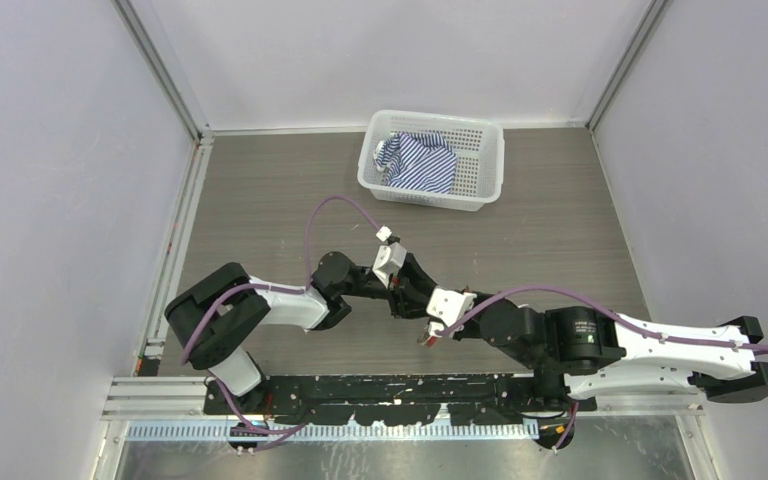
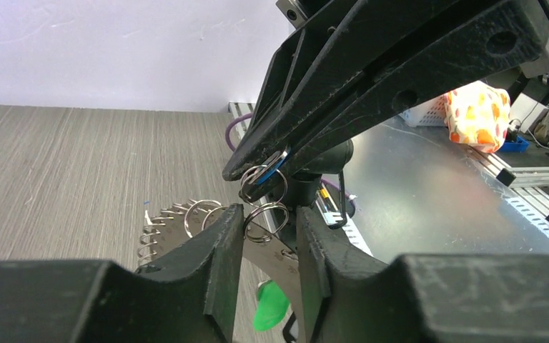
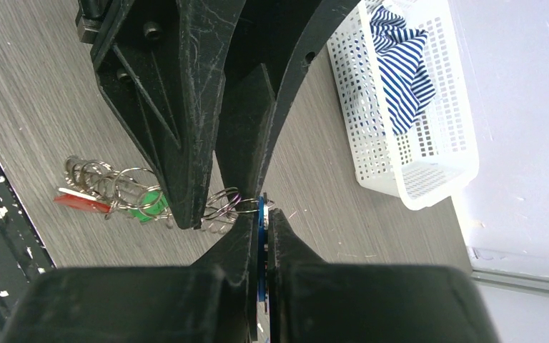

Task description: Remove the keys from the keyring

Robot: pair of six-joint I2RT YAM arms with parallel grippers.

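**Top view.** Two black-and-white arms meet above the middle of a grey, wood-grained surface (image 1: pixel 260 190). The left claw (image 1: pixel 408 300) and right claw (image 1: pixel 430 322) point at each other, tips nearly touching. Whatever is between them is too small to make out. A white perforated plastic basket (image 1: pixel 430 200) stands well apart at the far side. It holds a crumpled blue-and-white striped cloth (image 1: pixel 420 160).

**Left wrist view.** The left claw (image 2: pixel 268 213) is closing on the keyring (image 2: pixel 159 227), with a strip of grey metal between its matte black fingers (image 2: pixel 214 264). The thin metal hoop curves away to the left, and its rim carries small silvery loops set like saw teeth. Wire split rings (image 2: pixel 266 218) bunch just above the fingers. The right claw (image 2: pixel 254 171) comes down from above, its tips closed on the blue key (image 2: pixel 271 168). A rounded green tag (image 2: pixel 271 306) hangs below.

**Right wrist view.** The right claw (image 3: pixel 259 214) grips the thin blue plastic head of the blue key (image 3: pixel 260 243) edge-on. The left claw (image 3: pixel 213 209) reaches in from above, and the split rings (image 3: pixel 221 207) sit at its tips, touching the key. Further left along the bunch hang the green tag (image 3: pixel 146 204) and the flat red head of a red key (image 3: pixel 78 201), both held clear of the surface. The basket (image 3: pixel 429 186) and the cloth (image 3: pixel 400 64) lie at upper right.
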